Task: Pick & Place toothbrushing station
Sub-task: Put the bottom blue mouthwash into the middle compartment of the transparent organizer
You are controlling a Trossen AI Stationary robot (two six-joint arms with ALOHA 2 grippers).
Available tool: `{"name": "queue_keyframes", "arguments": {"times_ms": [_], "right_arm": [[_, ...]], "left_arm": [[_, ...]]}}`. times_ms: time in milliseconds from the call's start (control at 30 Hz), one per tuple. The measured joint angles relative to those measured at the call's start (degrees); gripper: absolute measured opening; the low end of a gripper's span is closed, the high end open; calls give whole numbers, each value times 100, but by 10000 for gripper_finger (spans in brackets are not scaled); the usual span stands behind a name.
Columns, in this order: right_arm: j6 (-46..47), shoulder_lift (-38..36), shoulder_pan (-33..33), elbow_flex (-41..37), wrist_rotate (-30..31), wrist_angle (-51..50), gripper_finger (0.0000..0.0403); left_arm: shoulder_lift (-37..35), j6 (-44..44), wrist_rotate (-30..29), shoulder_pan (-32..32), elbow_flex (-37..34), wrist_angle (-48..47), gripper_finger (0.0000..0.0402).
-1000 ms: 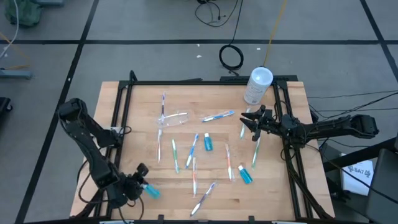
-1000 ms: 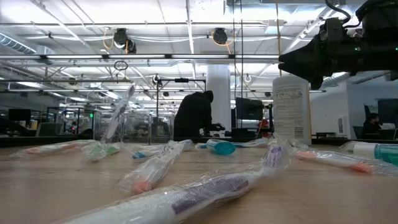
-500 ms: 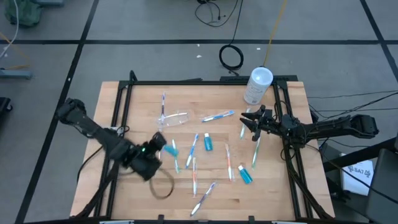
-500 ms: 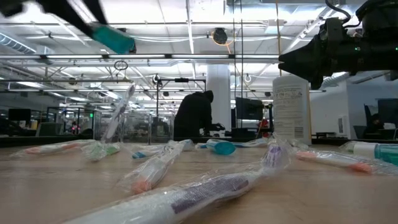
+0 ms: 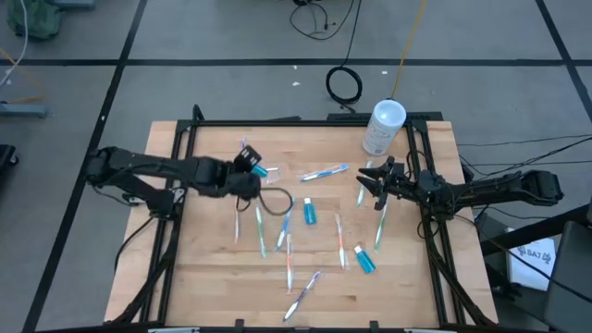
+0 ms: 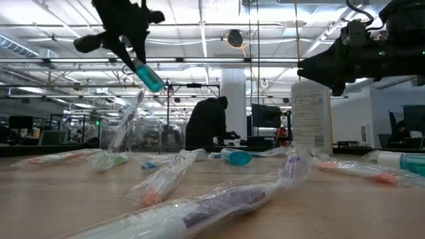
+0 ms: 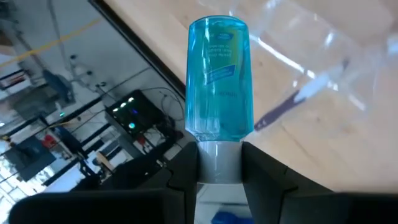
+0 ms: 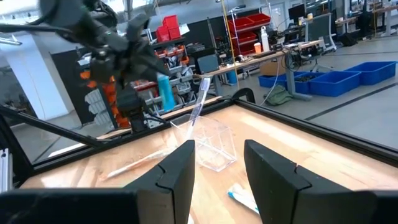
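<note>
The clear plastic cup [image 8: 211, 146] rests on the wooden table [image 5: 213, 268] left of centre. A wrapped toothbrush [image 8: 199, 102] sticks out of it at a slant. My left gripper [image 5: 248, 167] hovers just above the cup [image 7: 311, 37], shut on a small blue see-through bottle [image 7: 219, 87]. The low view shows the bottle [image 6: 149, 75] high over the table. My right gripper [image 5: 371, 180] waits open at the table's right side, with nothing between its fingers [image 8: 177, 171]. My left gripper pinches the blue bottle by its pale cap end [image 7: 219, 163] between its two fingers. The fingers slant downward from the table's left side, and the bottle sticks out past their tips in line with them. It is lifted clear, its far end tilted down toward the cup.
Several wrapped toothbrushes [image 5: 288, 264] and other small blue bottles [image 5: 364, 260] lie scattered over the table's middle and right. A white canister [image 5: 383, 128] with a round lid stands at the far right corner. A black frame [image 5: 176, 185] borders the table.
My left gripper has swung from the table's near left corner toward the far side and the centre, rising and turning as it went, with the blue bottle still held. It now hangs over the clear cup. My right arm has kept still.
</note>
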Motion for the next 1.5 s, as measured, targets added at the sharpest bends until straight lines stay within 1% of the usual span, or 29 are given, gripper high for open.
{"name": "queue_keyframes", "arguments": {"times_ms": [167, 300, 433, 567, 700, 867, 933, 1033, 1067, 1200, 1300, 1433, 1500], "right_arm": [[2, 0, 0, 0, -2, -112, 130], [2, -2, 0, 1, -2, -143, 130], [2, -2, 0, 0, -2, -199, 130], [2, -1, 0, 1, -3, -225, 130], [2, 0, 0, 1, -4, -227, 130], [2, -2, 0, 2, -4, -228, 130], [2, -2, -1, 2, -4, -226, 130], [2, -1, -1, 0, -4, -226, 130], [4, -2, 0, 0, -4, -226, 130], [4, -2, 0, 0, -4, -226, 130], [5, -2, -2, 0, -4, -224, 130], [48, -2, 0, 0, -7, -223, 130], [48, 0, -2, 0, -6, -219, 130]], "left_arm": [[321, 694, -6, 422, 0, 59, 98], [772, 1135, -453, 579, 0, 133, 98], [1271, 1216, -1025, 605, 0, 100, 98], [1638, 1490, -1194, 603, 0, 11, 97], [1826, 1623, -1122, 601, -2, -72, 97], [1838, 1845, -1098, 601, -2, -81, 97], [1838, 1915, -838, 612, -2, -76, 97], [1838, 1973, -143, 661, -2, -78, 97], [1838, 1979, -75, 660, -2, -57, 97], [1838, 1917, -134, 682, -2, 165, 97], [1906, 2075, 31, 762, -2, 119, 97], [2077, 2183, -343, 885, -2, 161, 97], [2174, 2243, -374, 972, -2, 127, 97]]}}
